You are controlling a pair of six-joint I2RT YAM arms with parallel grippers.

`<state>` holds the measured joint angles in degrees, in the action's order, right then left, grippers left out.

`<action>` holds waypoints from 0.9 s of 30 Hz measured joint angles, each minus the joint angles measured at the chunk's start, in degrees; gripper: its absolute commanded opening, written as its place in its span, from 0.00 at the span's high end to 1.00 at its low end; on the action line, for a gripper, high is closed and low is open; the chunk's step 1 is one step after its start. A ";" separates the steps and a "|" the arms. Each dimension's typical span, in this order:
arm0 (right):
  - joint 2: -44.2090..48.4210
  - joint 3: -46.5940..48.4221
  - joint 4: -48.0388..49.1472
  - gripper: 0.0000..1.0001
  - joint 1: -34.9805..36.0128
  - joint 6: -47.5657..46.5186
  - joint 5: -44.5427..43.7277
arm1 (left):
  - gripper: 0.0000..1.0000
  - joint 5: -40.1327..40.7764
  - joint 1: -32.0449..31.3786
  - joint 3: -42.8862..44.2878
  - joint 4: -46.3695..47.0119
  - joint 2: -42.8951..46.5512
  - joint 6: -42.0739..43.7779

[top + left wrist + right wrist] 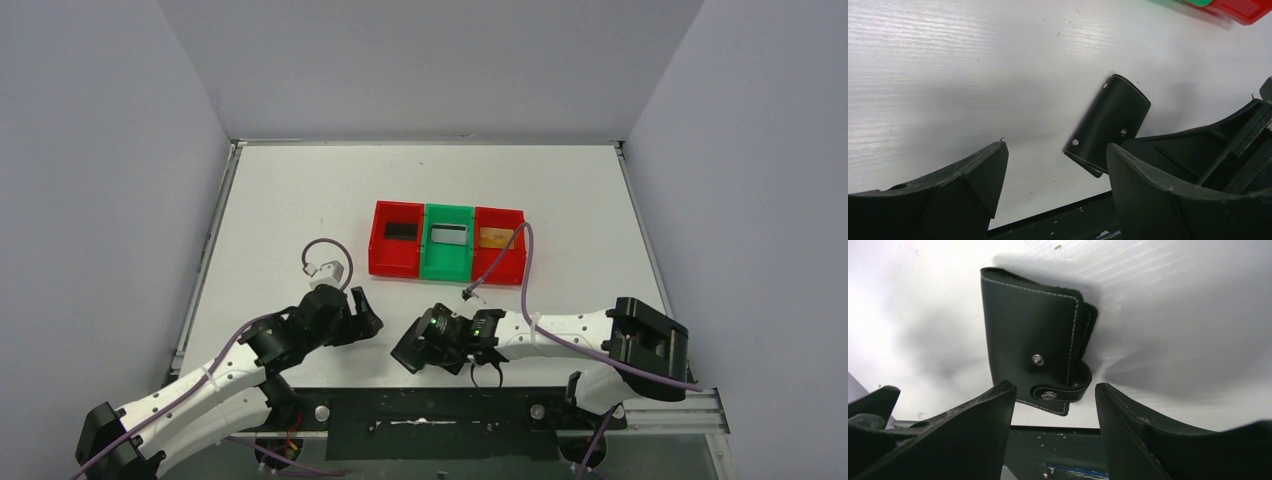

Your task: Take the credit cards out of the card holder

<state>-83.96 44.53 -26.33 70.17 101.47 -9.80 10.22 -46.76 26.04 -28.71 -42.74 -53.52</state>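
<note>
Lying seemingly snapped shut, card holder faces gaping right hand.

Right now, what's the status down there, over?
Left tool open, empty. Right tool open, poised at the card holder. It lies closed on the table between both tools. Trays well behind, not in the way.

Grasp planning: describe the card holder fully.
The card holder is a black leather-look bifold, pale edge stitching, folded shut. A tab loops round its edge; metal studs on tab and face. It lies flat on the white table near the front edge, below the open right claw; nothing grips it.
</note>
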 measured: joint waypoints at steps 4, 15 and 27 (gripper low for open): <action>0.02 -1.09 -0.07 0.46 -1.11 0.11 -0.07 | 0.28 0.00 0.00 -0.02 -0.07 0.72 0.00; 0.20 -3.34 2.08 0.70 -1.53 -0.92 0.79 | 0.28 0.00 0.02 -0.02 -0.26 0.33 0.02; 0.20 -3.34 2.25 0.54 -1.38 -2.40 1.38 | 0.28 -1.66 0.02 -0.02 -0.15 -1.64 0.81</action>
<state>-83.77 41.19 -24.08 68.79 99.07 -8.43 8.56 -46.74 26.02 -28.86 -44.38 -52.71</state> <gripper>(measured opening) 0.449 0.719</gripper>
